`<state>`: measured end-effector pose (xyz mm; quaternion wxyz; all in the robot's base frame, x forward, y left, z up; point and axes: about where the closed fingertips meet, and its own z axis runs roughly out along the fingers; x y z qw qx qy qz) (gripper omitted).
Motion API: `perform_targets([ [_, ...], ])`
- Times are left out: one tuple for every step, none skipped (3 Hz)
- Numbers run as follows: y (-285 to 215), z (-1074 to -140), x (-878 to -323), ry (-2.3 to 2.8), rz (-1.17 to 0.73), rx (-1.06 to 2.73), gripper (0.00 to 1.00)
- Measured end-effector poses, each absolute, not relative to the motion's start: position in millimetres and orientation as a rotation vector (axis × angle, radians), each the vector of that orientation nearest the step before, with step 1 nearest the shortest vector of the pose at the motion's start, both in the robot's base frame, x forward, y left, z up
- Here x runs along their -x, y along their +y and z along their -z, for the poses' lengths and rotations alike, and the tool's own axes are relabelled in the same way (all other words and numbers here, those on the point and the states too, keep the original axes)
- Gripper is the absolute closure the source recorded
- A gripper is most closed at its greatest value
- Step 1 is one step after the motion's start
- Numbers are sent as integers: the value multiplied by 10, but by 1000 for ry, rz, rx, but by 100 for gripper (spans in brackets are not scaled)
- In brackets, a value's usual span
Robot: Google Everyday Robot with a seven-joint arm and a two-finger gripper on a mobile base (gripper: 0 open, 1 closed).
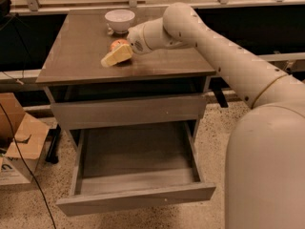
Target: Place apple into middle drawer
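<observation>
1. The apple [119, 44] sits on the cabinet top [76, 51], a little in front of the middle and just in front of the white bowl [119, 19]. Only its upper red-and-yellow side shows.
2. The gripper [116, 55] is down at the apple, on the side nearer me. Its pale yellow end lies low across the front of the fruit and points left and slightly toward the front edge. It hides the apple's lower half.
3. The gripper is open, but I cannot tell from here whether it is truly touching the apple or just lying beside it.
4. So the apple lies just behind the yellow end, toward the bowl. The arm [214, 46] reaches in from the right, and the wrist is to the right of the fruit.
5. An apple is round, so it has no long axis to line up with. What matters, I'd say, is getting the grip square across its middle, or it may roll back toward the bowl.
6. The middle drawer [136, 198] stands pulled out below the shut drawer front [128, 109], and I see nothing in it.
7. My guess is that the job is at the grasping step. The carry out past the front edge and down into the drawer is not yet done.
</observation>
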<state>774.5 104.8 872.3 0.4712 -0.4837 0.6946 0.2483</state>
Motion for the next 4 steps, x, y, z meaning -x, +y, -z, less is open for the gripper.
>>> perform_targets([
  [1047, -8667, -7894, 1704, -615, 1165, 0],
  [1041, -8608, -7922, 1716, -623, 1155, 16],
  [1041, -8535, -7905, 1735, -630, 1155, 39],
  [1033, -8519, -7840, 1741, -630, 1153, 62],
])
